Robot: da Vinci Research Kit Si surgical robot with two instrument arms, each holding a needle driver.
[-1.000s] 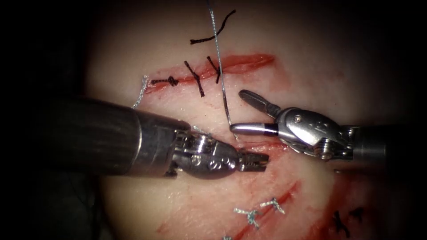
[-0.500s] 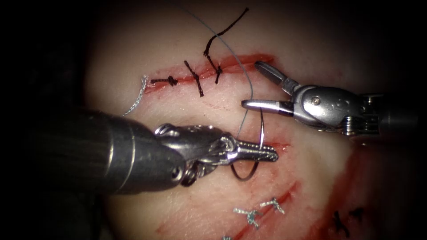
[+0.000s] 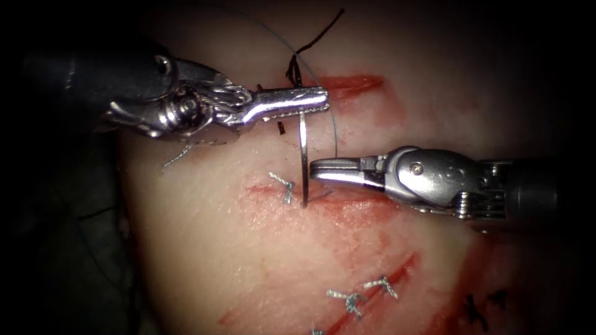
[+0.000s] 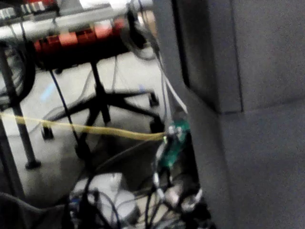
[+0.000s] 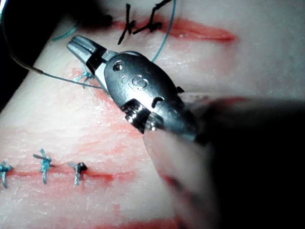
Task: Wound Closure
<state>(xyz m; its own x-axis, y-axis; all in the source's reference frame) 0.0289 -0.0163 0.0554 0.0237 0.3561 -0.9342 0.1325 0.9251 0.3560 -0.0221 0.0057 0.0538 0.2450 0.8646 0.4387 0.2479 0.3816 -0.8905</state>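
Note:
My left tool point(image 3: 313, 99) comes in from the upper left, jaws shut on the upper end of the curved needle point(image 3: 303, 155). Seen edge on, the needle hangs straight down to the middle cut point(image 3: 354, 205) in the tissue point(image 3: 248, 260). I cannot tell whether its lower end is in the tissue. Pale thread point(image 3: 332, 121) arcs over the left tool and down beside the needle. My right tool point(image 3: 315, 169) lies just right of the needle, jaws shut, and I make out nothing between them. In the right wrist view the right tool point(image 5: 77, 44) is shut and the thread point(image 5: 164, 33) runs behind it.
A pale knotted stitch point(image 3: 282, 186) sits on the middle cut, left of the needle. The upper cut point(image 3: 351, 82) carries black stitches point(image 3: 297, 71) with a loose black end. The lower cut has pale stitches point(image 3: 360, 294). Red fluid stains the tissue around the cuts.
The left tool rose from the middle cut to the upper left, lifting the needle with it. The right tool's jaws went from wide open to shut and came down beside the needle.

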